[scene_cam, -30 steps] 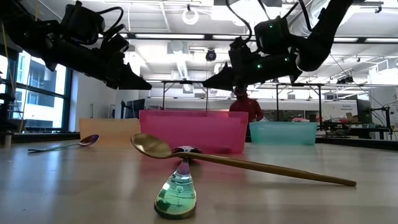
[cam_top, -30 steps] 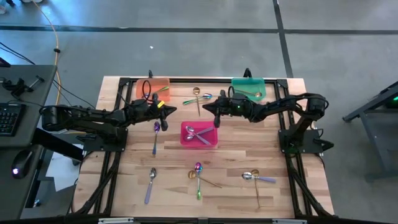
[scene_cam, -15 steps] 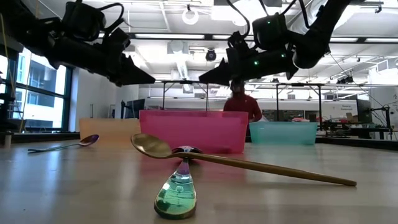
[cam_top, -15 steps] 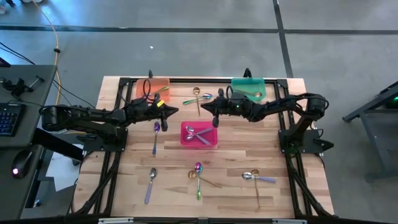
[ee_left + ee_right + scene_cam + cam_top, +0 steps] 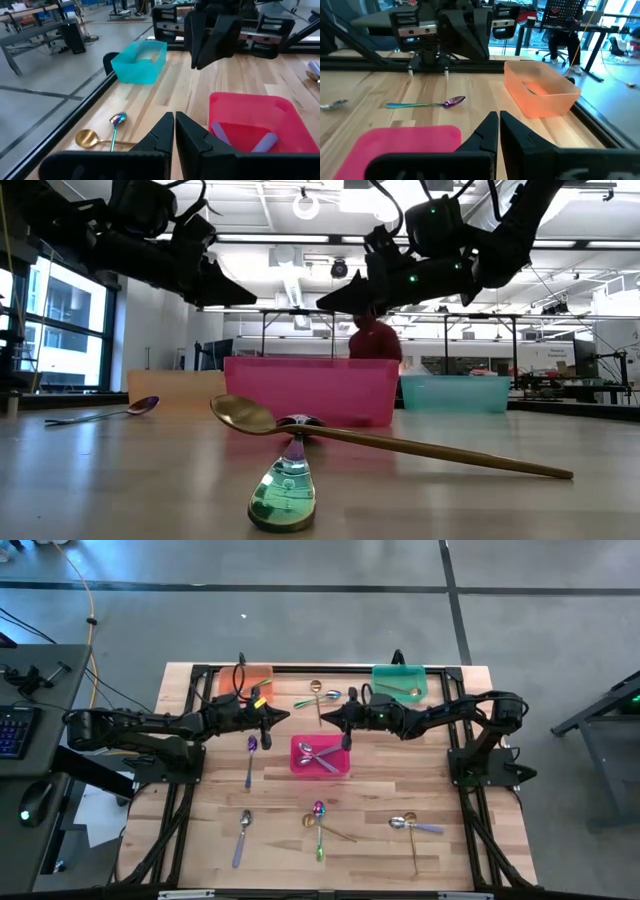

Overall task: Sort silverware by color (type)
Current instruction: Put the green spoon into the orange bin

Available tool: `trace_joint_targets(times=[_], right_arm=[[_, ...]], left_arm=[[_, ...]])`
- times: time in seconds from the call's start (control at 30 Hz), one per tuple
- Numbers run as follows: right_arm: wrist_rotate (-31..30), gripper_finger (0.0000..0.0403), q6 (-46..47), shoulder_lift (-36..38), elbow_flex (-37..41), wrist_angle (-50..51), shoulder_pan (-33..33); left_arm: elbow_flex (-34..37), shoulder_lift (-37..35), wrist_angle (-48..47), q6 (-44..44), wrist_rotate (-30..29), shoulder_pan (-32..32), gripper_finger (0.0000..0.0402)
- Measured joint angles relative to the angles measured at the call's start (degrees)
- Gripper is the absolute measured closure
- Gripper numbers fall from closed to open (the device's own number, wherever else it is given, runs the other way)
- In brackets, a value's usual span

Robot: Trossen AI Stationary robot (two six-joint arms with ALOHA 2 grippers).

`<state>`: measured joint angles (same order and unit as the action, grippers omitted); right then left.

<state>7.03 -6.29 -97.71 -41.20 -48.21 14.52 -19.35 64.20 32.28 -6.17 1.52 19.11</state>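
**Both arms hover empty-handed over the far half of the table**

The left gripper (image 5: 284, 717) and the right gripper (image 5: 325, 713) hang in the air, tips facing each other just above the far edge of the pink bin (image 5: 320, 755). Each has its fingers pressed together with nothing between them.

The spoons are scattered. A few lie in the pink bin, one each seems to sit in the orange bin (image 5: 246, 682) and the green bin (image 5: 400, 682), and a gold and a rainbow spoon (image 5: 316, 695) rest on the table (image 5: 200, 810) between those two bins. A purple spoon (image 5: 250, 758) lies left of the pink bin. Nearer the front are a lilac-handled spoon (image 5: 241, 836), a crossed pair (image 5: 320, 825) and another crossed pair (image 5: 410, 827).

The chief risk, in my judgement, is a collision: the two grippers are near each other, and both reaching for the same spoons could knock them together. Crossed spoons may also drag along their partners when lifted. Thin handles lying flat could slip from the fingers.
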Motion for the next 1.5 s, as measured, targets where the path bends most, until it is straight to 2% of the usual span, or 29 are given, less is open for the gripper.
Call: trace_joint_targets(times=[0.3,0.47,0.6,0.8,1.13,1.33,1.5], right_arm=[[0.0,0.0402,1.3,0.0,0.0,0.4,0.9],[-0.1,0.0402,1.6,0.0,0.0,0.8,3.1],[-0.1,0.0402,4.2,0.0,0.0,3.6,5.2],[-0.2,0.0402,7.5,0.0,0.0,9.3,7.6],[-8.5,0.0402,9.8,0.0,-4.9,24.2,9.2],[-5.6,0.0402,8.1,0.0,-7.2,23.6,9.1],[-2.3,0.0402,6.0,0.0,-7.7,23.6,9.5]], left_arm=[[0.0,0.0,-8.8,1.1,-0.8,0.0,0.0392],[0.0,0.0,-11.6,5.8,-1.7,0.0,0.0392],[0.0,0.0,-12.6,10.7,-2.8,0.0,0.0392],[0.0,0.0,-13.6,10.1,-5.3,0.1,0.0392],[0.0,0.0,-14.6,10.1,-3.2,3.5,0.0392],[0.0,0.0,-16.5,9.3,0.1,4.6,0.0392],[0.0,0.0,-18.3,7.2,0.2,4.6,0.0392]])
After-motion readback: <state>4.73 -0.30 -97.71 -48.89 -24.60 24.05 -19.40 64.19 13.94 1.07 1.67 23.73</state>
